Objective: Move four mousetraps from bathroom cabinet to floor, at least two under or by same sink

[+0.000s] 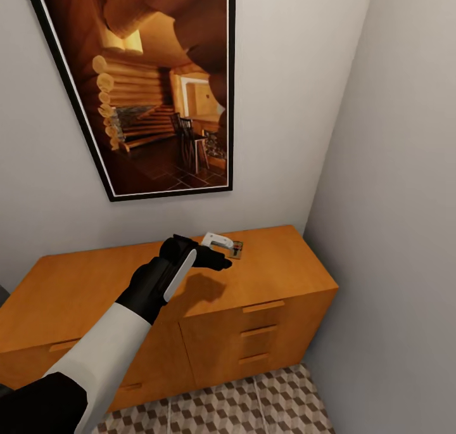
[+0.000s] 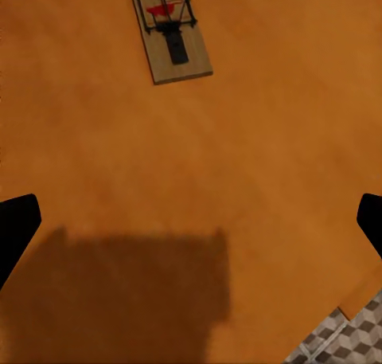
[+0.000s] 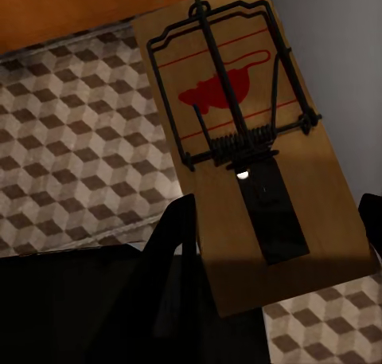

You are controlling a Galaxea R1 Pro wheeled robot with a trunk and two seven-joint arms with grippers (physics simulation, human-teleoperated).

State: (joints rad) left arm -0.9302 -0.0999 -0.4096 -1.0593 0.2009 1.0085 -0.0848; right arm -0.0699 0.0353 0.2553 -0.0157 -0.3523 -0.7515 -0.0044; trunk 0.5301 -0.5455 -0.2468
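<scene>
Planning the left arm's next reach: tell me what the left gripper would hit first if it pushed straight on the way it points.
Most likely the bare wooden top of the cabinet. The left gripper is open and points down at it; the mousetrap lies ahead of that line, though depth is hard to judge.

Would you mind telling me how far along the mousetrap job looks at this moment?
Nothing looks placed yet: no trap lies on the tiled bathroom floor seen here. In hand: the right end effector grips one mousetrap above the tiles. The left end effector hangs open over the cabinet, with another mousetrap lying ahead of it. Left: setting traps down, two by the sink.
</scene>
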